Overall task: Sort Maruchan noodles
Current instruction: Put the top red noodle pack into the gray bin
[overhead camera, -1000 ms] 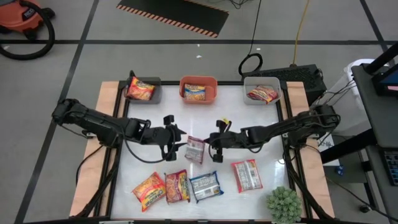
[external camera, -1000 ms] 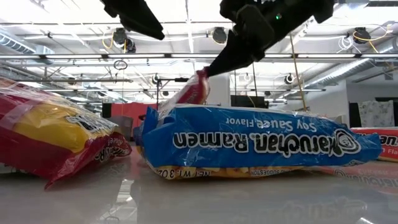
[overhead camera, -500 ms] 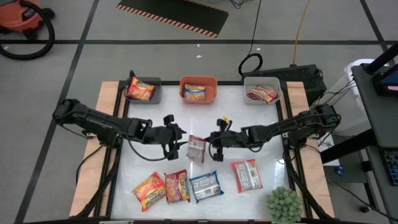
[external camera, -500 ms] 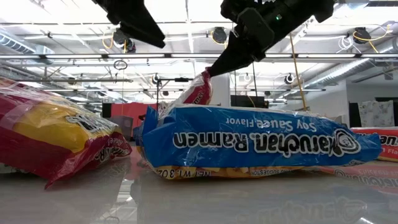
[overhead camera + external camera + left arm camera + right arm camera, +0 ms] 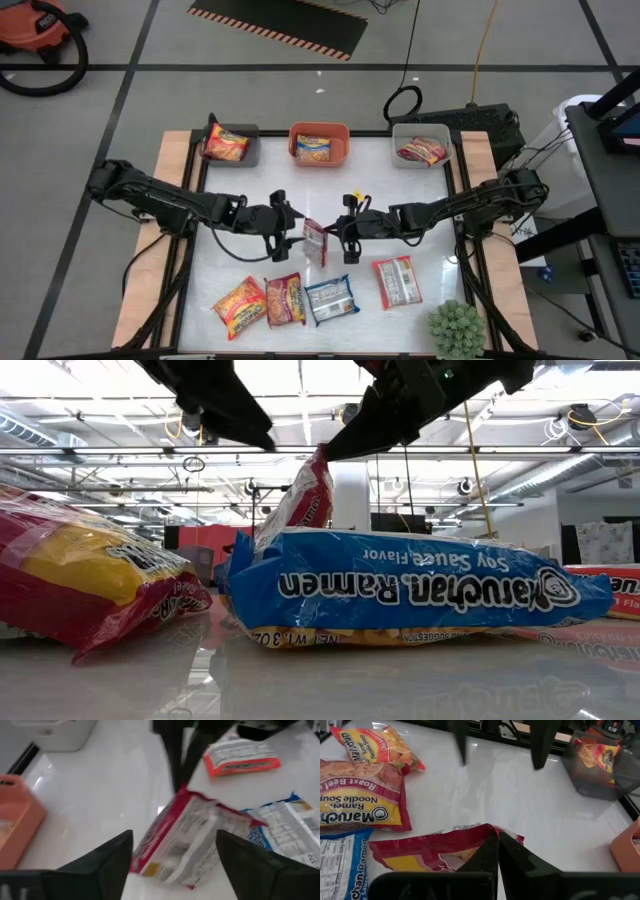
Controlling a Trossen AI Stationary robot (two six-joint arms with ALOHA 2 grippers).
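Note:
A red-and-white noodle packet (image 5: pixel 315 241) stands tilted up at the table's middle, with my right gripper (image 5: pixel 336 232) shut on its raised end. My left gripper (image 5: pixel 291 226) is open just left of it. In the left wrist view its two fingers stand on either side of the packet (image 5: pixel 192 840) without touching it. Several more packets lie near the front edge: an orange-yellow one (image 5: pixel 240 305), a red-and-yellow one (image 5: pixel 285 298), a blue one (image 5: pixel 330 298) and a red-and-white one (image 5: pixel 397 282). My right gripper pinches the packet's upper edge (image 5: pixel 485 831) between its two fingers, at their free ends. The fingers come slanting down from the table's right. The packet hangs tilted below them (image 5: pixel 300 500). The blue packet (image 5: pixel 400 590) hides its lower end in the low view.
Three bins stand along the far edge, each with a packet inside: a grey one (image 5: pixel 247 152), an orange one (image 5: pixel 320 158) and a pale one (image 5: pixel 420 160). A green spiky plant (image 5: pixel 457 328) sits at the near right corner.
My left gripper has opened wider and gone down and toward the table's right, up to the packet. My right gripper has rolled and tipped the red-and-white packet from lying slanted to standing more upright, its held end now higher.

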